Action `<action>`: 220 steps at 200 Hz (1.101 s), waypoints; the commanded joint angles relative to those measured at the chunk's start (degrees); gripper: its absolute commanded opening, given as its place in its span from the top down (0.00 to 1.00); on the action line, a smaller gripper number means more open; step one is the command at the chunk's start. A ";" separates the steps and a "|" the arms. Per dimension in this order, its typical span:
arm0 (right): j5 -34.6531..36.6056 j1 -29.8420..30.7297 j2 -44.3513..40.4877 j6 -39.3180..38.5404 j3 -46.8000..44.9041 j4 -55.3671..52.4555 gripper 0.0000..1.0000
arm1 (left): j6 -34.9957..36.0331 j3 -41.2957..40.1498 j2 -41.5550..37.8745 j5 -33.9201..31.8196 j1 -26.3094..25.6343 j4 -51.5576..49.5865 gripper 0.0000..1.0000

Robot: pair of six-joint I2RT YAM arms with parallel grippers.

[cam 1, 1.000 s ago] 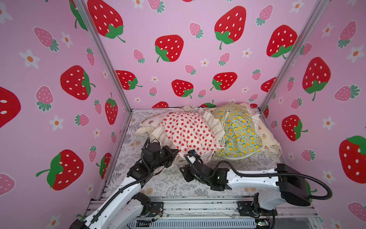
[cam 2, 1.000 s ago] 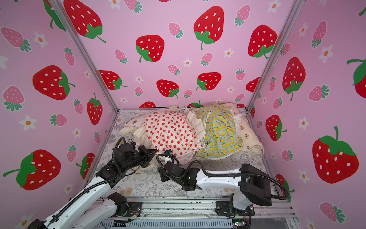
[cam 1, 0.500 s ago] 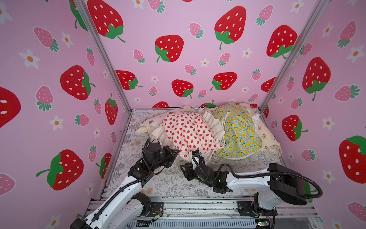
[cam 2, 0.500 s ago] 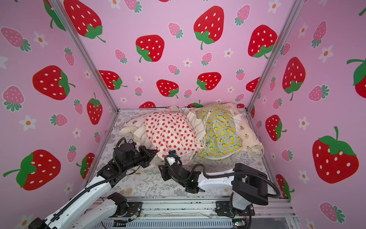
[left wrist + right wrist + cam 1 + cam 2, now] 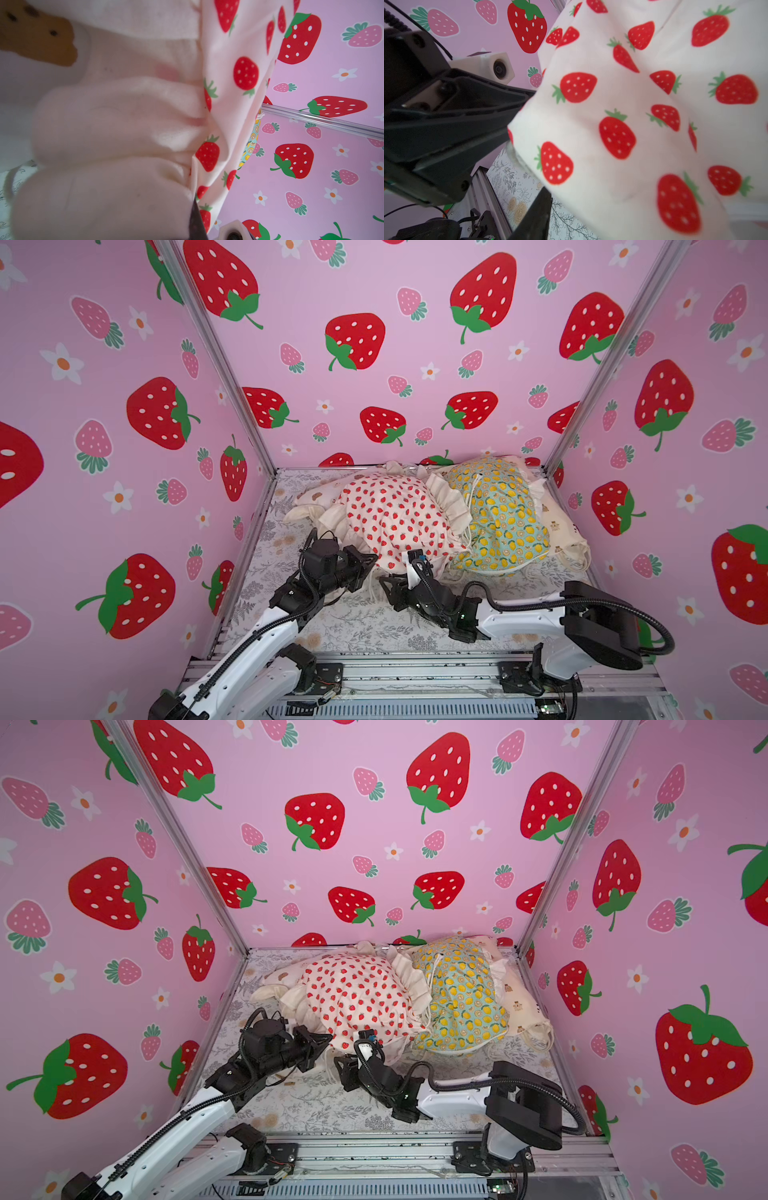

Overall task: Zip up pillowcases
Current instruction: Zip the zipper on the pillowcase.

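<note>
Left end effector (image 5: 373,561): clenched on the near edge of the strawberry pillowcase (image 5: 395,514), which lies at the back of the worktop on the fern-print sheet (image 5: 353,626). Right end effector (image 5: 388,587): just beside that same edge; I cannot tell whether it is released or gripping.

Surroundings: the lemon pillowcase (image 5: 503,514) presses against the strawberry pillowcase's ruffle. The bear-head pillowcase (image 5: 316,497) and the small-bear pillowcase (image 5: 557,526) lie partly under the pile. Walls (image 5: 374,385) enclose three sides.
</note>
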 commanded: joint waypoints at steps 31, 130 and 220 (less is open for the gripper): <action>2.62 -0.05 -0.09 -1.78 -0.84 2.40 0.64 | -0.95 2.61 -0.28 1.03 0.02 1.18 1.00; 6.57 1.21 -2.11 -7.16 -0.97 1.36 0.74 | -0.25 2.78 -0.88 0.57 0.33 -0.28 1.00; 7.75 1.47 -3.28 -9.09 0.02 -1.00 0.81 | -0.07 2.43 -1.31 0.34 0.59 -0.85 1.00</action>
